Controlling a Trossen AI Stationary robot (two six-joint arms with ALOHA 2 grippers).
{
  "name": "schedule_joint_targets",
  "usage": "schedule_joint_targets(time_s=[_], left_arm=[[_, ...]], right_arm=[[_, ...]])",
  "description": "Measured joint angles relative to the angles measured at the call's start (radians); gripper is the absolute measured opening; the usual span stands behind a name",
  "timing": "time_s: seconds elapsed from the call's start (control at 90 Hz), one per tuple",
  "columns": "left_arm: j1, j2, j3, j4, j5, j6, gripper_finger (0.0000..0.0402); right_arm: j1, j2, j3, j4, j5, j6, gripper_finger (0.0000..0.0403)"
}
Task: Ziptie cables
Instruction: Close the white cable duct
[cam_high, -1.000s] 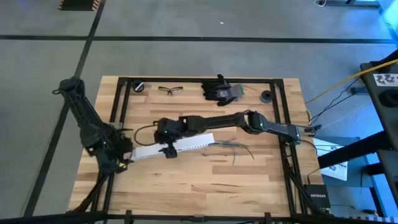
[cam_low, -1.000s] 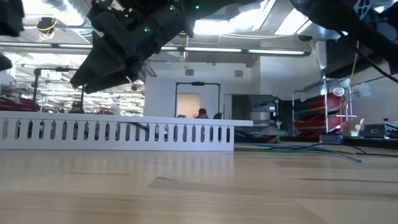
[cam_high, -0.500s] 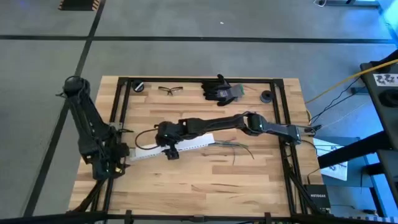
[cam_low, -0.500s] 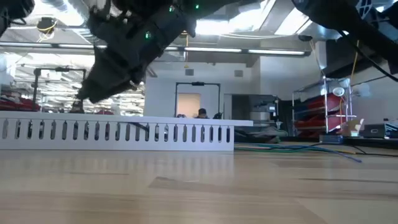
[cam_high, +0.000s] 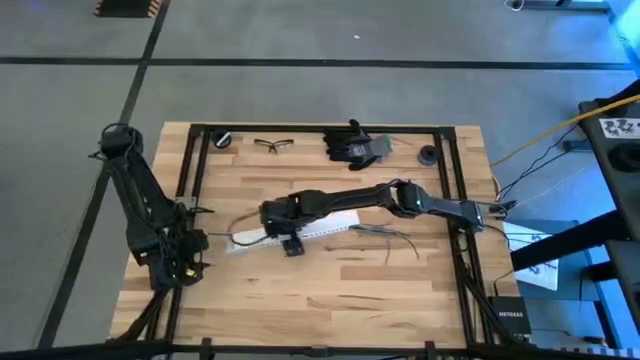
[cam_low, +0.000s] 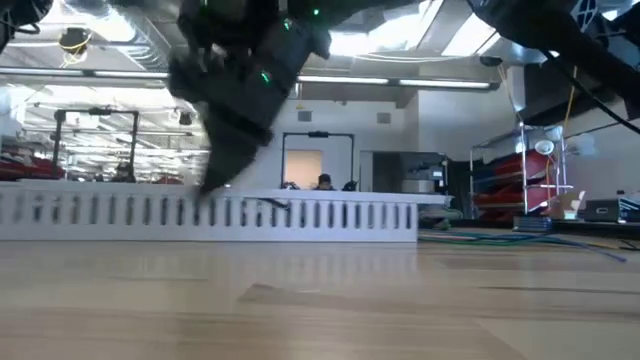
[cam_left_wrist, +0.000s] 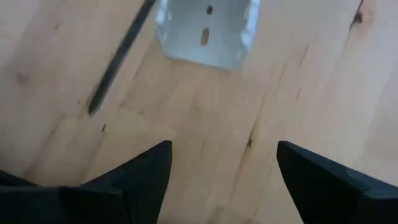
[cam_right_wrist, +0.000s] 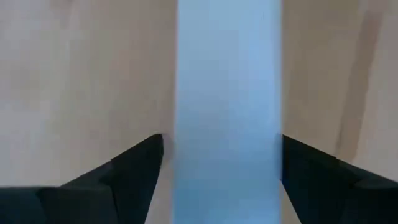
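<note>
White slotted strip (cam_high: 290, 228) lies on the table (cam_high: 330, 290) in the high view, its middle hidden under the right gripper (cam_high: 291, 243); the cables (cam_high: 385, 236) trail off the strip's right end as thin dark and greenish lines, hard to separate. The left gripper (cam_high: 190, 262) sits left of the strip, near the table's edge. In the low view the strip (cam_low: 210, 212) stands as a slotted wall, the right arm a blur above it, and cables (cam_low: 520, 237) lie flat beyond its right end. In the left wrist view the fingers (cam_left_wrist: 140, 177) stand apart, facing the strip's open end (cam_left_wrist: 208, 31). In the right wrist view the fingers (cam_right_wrist: 137, 165) straddle the strip (cam_right_wrist: 227, 99), spread apart; contact is unclear.
</note>
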Motion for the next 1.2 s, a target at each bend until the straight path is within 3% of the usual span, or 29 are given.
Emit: schedule_joint_targets(time_s=[0.278,0.422,0.567,0.867,0.967,1.2], left_arm=[[0.018,0.001,-0.039,0.047,-0.158,0.005,0.0274],[0.047,0.003,-0.117,0.161,-0.168,0.047,0.0274],[0.078,0.003,-0.153,0.197,-0.244,0.12,0.0274],[0.126,0.004,-0.207,0.378,-0.294,0.35,0.0274],[0.139,0.004,-0.207,0.37,-0.3,0.413,0.0274],[0.166,0.004,-0.207,0.345,-0.3,0.358,0.0274]], right_arm=[[-0.001,-0.024,-0.001,-0.15,0.044,0.007,0.0287],[-0.001,-0.059,0.001,-0.123,0.043,0.006,0.0287],[-0.001,-0.062,0.001,-0.079,0.042,0.007,0.0287],[0.007,-0.063,0.001,-0.008,0.034,0.027,0.0287],[0.007,-0.063,0.001,0.015,0.009,0.036,0.0287],[0.02,-0.058,0.002,0.039,-0.002,0.058,0.0287]])
